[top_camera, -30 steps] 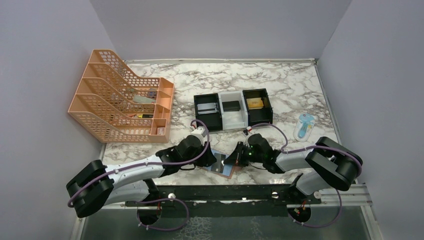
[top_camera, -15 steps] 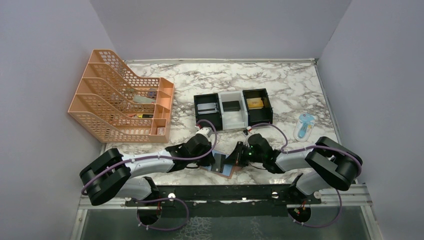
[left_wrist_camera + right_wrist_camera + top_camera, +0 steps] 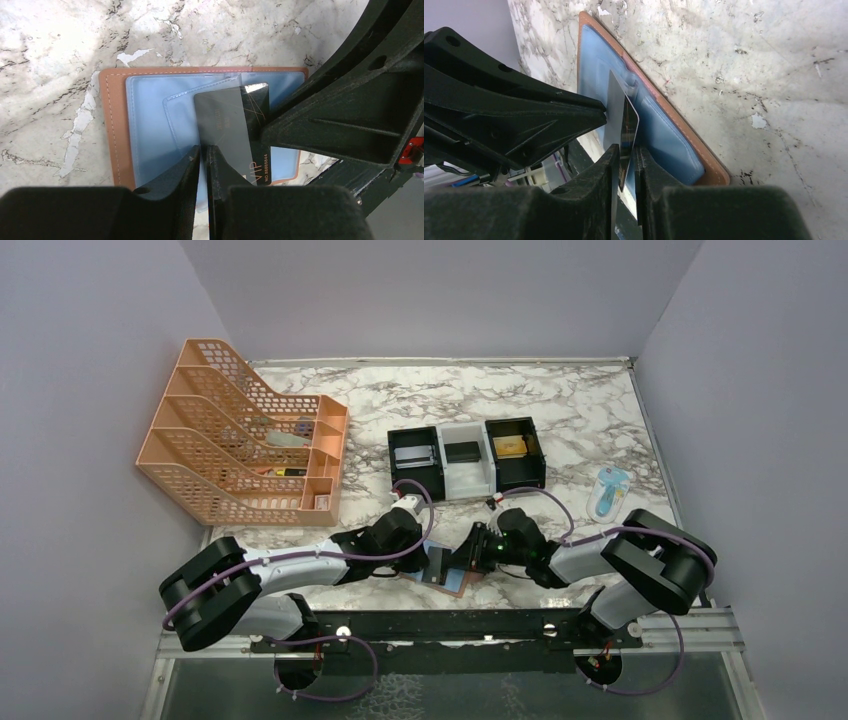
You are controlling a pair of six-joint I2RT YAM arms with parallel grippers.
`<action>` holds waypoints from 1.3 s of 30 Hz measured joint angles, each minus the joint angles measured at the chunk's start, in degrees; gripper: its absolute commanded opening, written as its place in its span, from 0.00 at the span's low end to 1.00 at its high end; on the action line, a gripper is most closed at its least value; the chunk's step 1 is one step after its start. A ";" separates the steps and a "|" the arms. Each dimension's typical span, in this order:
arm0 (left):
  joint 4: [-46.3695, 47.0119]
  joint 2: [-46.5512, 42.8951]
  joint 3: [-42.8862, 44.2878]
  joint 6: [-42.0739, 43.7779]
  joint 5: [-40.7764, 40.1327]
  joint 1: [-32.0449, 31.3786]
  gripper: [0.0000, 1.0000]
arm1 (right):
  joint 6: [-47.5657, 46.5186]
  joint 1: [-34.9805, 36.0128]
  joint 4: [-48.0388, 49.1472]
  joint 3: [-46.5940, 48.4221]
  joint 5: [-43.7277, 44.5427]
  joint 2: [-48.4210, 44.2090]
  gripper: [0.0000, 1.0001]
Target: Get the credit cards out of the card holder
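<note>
Card holder below, left hand pinches black card; hold of right hand unclear.

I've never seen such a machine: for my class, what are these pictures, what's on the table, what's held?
Two robot arms are bolted to a marble table. One picture looks down from above; the others come from wrist cameras. On the table stand an orange mesh file rack and a black-and-white three-compartment tray. Near the arms lies an open tan leather card holder with blue lining. A black plastic card stands up from it between the right arm's fingers, with the left arm's fingers at its edge. Whether either grips is unclear.
</note>
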 measured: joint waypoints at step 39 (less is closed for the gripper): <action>-0.15 0.20 0.11 0.11 -0.37 -0.11 0.12 | 1.33 -2.25 11.30 -2.69 -5.88 5.55 0.02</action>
